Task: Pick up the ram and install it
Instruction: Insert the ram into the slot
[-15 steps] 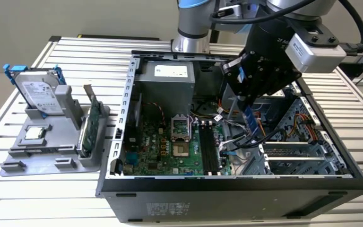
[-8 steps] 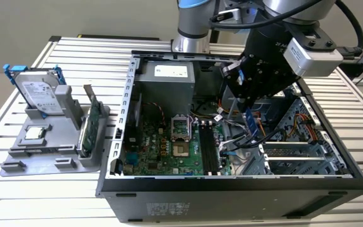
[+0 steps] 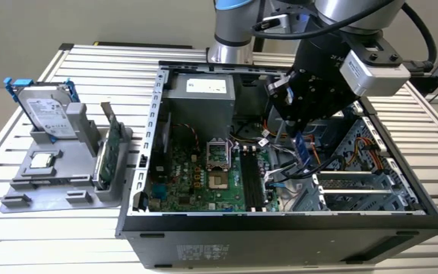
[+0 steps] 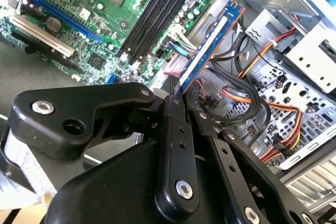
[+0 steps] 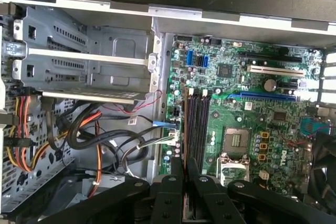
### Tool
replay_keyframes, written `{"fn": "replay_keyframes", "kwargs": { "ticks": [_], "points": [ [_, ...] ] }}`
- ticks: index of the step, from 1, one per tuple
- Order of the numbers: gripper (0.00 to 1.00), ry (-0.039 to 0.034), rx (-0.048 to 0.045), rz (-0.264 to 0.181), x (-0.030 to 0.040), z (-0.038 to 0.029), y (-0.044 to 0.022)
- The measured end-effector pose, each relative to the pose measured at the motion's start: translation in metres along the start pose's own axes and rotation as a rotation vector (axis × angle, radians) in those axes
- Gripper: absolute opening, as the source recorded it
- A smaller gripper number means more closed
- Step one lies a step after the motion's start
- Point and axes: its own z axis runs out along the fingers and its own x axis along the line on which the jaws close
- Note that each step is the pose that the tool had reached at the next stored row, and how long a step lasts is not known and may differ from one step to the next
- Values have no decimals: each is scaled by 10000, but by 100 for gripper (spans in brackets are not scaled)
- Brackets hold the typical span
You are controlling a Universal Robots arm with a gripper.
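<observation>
Clenches gripper on middle of ram. Hangs above desk, inside open case, by motherboard edge. Holds ram about level, parallel to nearby dark slots and over loose orange and black cables.

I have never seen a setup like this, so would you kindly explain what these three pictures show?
It is one robot arm working over an open computer case on a slatted metal table. The exterior view looks on from outside; both wrist views come from cameras riding on the arm, looking past its black pincer into the case. The pincer is shut on the ram, a slim blue stick, held near the motherboard's dark memory slots but not seated in them. At the exterior view's left, a grey holder carries a hard drive in a blue frame and a green card.
</observation>
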Motion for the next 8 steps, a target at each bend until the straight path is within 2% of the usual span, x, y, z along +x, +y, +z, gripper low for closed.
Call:
{"fn": "replay_keyframes", "kwargs": {
  "ticks": [8],
  "points": [
    [0,1,4,205,1,39,0]
  ]
}}
